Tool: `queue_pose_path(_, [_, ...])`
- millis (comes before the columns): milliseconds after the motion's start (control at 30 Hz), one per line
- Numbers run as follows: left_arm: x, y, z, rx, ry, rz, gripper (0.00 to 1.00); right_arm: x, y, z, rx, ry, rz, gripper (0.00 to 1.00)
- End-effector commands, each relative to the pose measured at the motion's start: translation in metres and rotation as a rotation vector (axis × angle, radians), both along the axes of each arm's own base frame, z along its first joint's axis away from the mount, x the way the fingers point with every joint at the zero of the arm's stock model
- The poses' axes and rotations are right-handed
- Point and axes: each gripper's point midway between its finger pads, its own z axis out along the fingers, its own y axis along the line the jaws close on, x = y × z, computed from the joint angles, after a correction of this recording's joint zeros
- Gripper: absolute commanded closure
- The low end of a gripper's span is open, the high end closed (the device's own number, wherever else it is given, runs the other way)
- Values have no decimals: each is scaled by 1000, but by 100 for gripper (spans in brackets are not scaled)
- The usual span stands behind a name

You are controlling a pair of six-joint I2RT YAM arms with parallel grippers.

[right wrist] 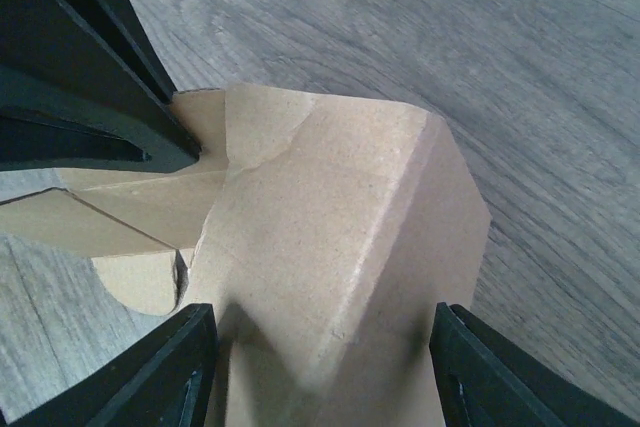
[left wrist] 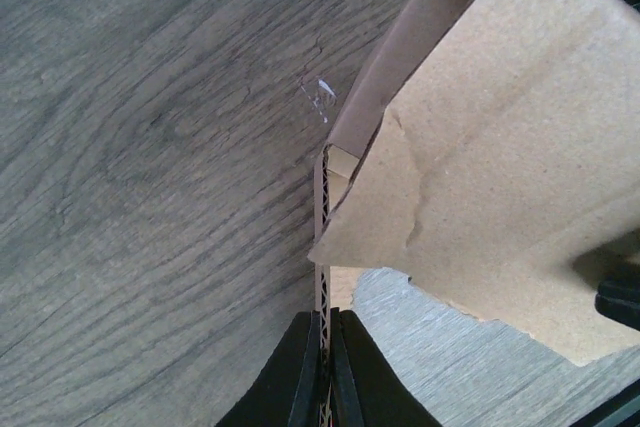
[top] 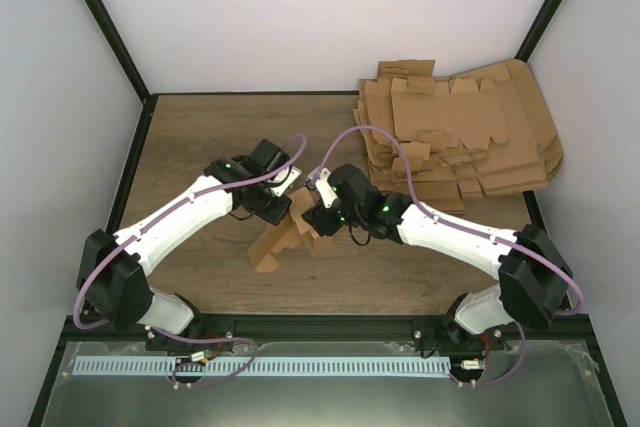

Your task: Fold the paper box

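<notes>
left pincer (left wrist: 325, 332) clamping paper box (left wrist: 500, 167), plain brown cardboard

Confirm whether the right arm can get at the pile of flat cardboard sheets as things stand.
Probably not yet: the right gripper straddles the paper box, which the left gripper pinches. Once it backs off, the table toward the pile of flat cardboard sheets looks unobstructed.

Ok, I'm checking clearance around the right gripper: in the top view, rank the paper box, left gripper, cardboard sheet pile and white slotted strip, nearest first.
1. paper box: between the fingers of the right gripper.
2. left gripper: just to the left, pinching the same box.
3. pile of flat cardboard sheets: back right corner.
4. white slotted strip: along the very front, bottom of the view.
</notes>
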Motion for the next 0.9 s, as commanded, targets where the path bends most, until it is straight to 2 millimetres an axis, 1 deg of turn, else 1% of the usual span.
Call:
queue_pose_path(0, [11,-1,8,25,-49,-7,96,2,-18,-13,-115,13,-60,39])
queue_pose_path(100, [14,-3,7,24,-55,-7,96,3,-23,-14,-133,8,-77,38])
queue_pose_path(233, [19,0,6,53,-68,-3,96,8,-34,-15,-173,-8,-131,36])
queue_pose_path(367, [22,-3,8,48,-76,-12,96,6,-34,-13,-166,-5,-120,36])
queue_pose_path(467, [20,-9,9,17,-64,-30,96,0,-26,-11,-133,5,-68,36])
queue_pose_path(533, [18,-15,10,-11,-54,-45,96,-4,-21,-5,-97,1,-39,33])
queue_pose_path(633, [16,-18,10,-21,-45,-57,96,-6,-15,10,-35,-21,-15,22])
queue_pose_path(767, [15,-18,8,-17,-41,-64,96,-9,-11,37,62,-66,12,16])
queue_pose_path(867, [14,-18,6,-11,-38,-66,96,-5,-13,51,127,-36,29,14])
